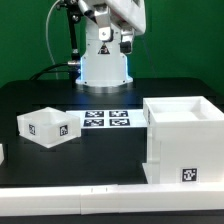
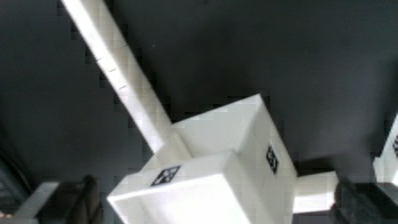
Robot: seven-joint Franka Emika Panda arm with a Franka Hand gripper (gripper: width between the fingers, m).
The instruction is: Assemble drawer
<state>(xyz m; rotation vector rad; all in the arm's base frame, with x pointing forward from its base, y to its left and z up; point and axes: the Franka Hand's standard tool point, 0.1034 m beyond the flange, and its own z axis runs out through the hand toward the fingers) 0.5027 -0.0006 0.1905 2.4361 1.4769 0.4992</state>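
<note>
The large white open-topped housing (image 1: 185,140) stands at the exterior view's right, near the table's front edge, with a tag on its front face. One small white tray (image 1: 45,125) sits at the left, and the corner of a second white part (image 1: 2,152) shows at the far left edge. My gripper (image 1: 113,38) hangs high in front of the robot base, far from all parts. In the wrist view the housing (image 2: 205,165) lies far below my gripper (image 2: 210,205). Its dark fingers (image 2: 64,200) stand wide apart with nothing between them.
The marker board (image 1: 107,120) lies flat between the tray and the housing. A white strip (image 1: 100,200) runs along the table's front edge and also shows in the wrist view (image 2: 116,70). The white robot base (image 1: 103,65) stands at the back.
</note>
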